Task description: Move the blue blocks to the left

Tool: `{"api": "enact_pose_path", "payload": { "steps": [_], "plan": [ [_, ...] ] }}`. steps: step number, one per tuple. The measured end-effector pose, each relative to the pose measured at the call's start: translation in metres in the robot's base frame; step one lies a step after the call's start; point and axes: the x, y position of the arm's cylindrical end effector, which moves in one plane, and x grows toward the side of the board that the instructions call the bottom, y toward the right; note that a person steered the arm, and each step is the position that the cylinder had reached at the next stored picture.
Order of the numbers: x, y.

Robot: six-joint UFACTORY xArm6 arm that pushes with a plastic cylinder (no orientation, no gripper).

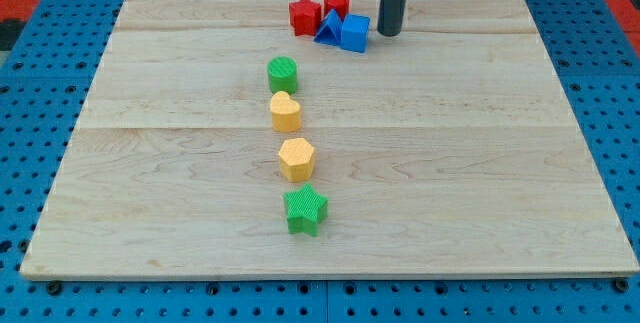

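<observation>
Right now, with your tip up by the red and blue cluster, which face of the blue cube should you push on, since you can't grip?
Push the right face of the blue cube. My tip already sits just to its right, level with it. That flat face is clear; the blue triangular block and the red blocks crowd its left, so a leftward push will likely shove them along too.

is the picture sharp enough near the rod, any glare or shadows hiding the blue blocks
Camera view: lighting is even and soft, with no glare on the board. Slight blur, yet the blue cube and blue triangle read clearly. My tip sits just right of the cube, casting only a faint shadow.
</observation>
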Motion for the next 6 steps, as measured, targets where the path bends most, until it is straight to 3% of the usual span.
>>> {"api": "enact_pose_path", "payload": {
  "steps": [3, 4, 5, 6],
  "plan": [
    [0.0, -0.085],
    [0.0, -0.086],
    [-0.036, -0.065],
    [-0.059, -0.091]
  ]
}}
